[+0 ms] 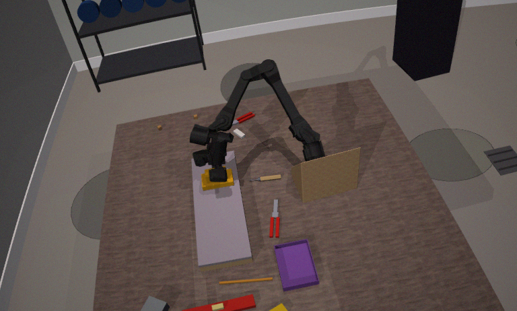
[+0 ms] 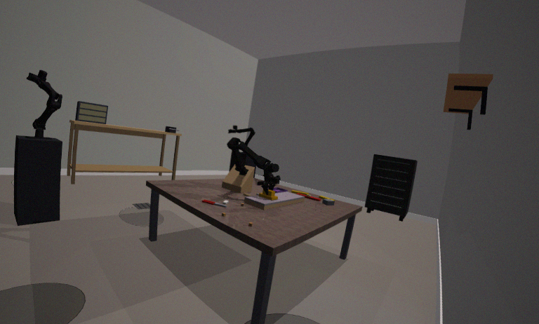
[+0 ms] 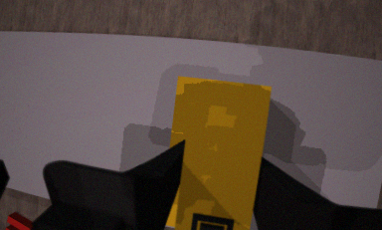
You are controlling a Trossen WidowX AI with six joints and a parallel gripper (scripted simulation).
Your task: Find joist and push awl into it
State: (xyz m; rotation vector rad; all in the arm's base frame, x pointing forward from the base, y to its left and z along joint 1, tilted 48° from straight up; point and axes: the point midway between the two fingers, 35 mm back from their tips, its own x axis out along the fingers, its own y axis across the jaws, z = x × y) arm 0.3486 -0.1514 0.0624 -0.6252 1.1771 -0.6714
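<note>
My gripper (image 1: 217, 175) (image 3: 215, 149) is shut on the yellow stud finder (image 1: 207, 182) (image 2: 268, 194) (image 3: 221, 135). It holds the finder flat on the grey floor panel (image 1: 220, 223) (image 2: 285, 200) (image 3: 75, 91), near the panel's far end. The finder's small display at its near end shows dark in the wrist view. The awl (image 1: 266, 177), with a wooden handle, lies on the table right of the panel. The purple tray (image 1: 296, 264) sits near the panel's front right corner.
Red pliers (image 1: 272, 221) lie between awl and tray. A cardboard screen (image 1: 329, 174) stands at the arm's base. A second red tool (image 1: 244, 118) and a white block (image 1: 238, 132) lie behind the panel. A pencil (image 1: 246, 281), a red level (image 1: 225, 303) and small blocks lie at the front.
</note>
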